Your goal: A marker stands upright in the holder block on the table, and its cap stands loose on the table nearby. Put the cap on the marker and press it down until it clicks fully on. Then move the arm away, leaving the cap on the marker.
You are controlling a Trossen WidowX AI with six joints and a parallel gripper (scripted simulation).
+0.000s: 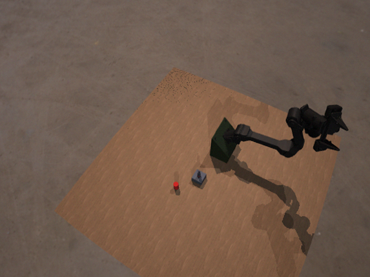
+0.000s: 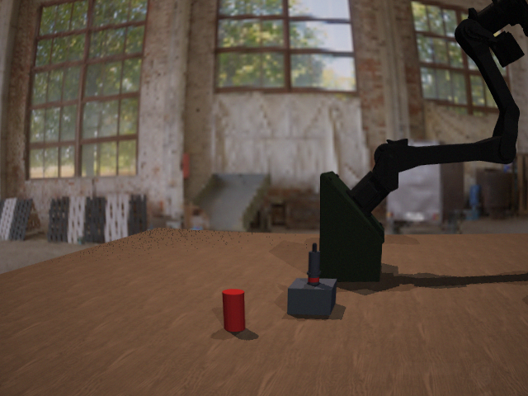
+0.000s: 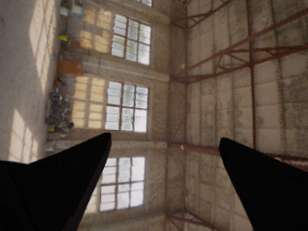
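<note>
A red cap (image 2: pixel 233 309) stands upright on the wooden worktop (image 2: pixel 128 341), just left of the grey holder block (image 2: pixel 311 300) where the marker (image 2: pixel 314 264) waits uncapped. Far right, the arm (image 2: pixel 447 153) is raised well away, its gripper (image 1: pixel 332 132) with fingers spread wide on nothing — aimed at the hall's wall, not the worktop. The likely risk: the loose cap tips if a finger brushes it on approach. Behind — tall windows (image 2: pixel 285 42) and worn brick.
</note>
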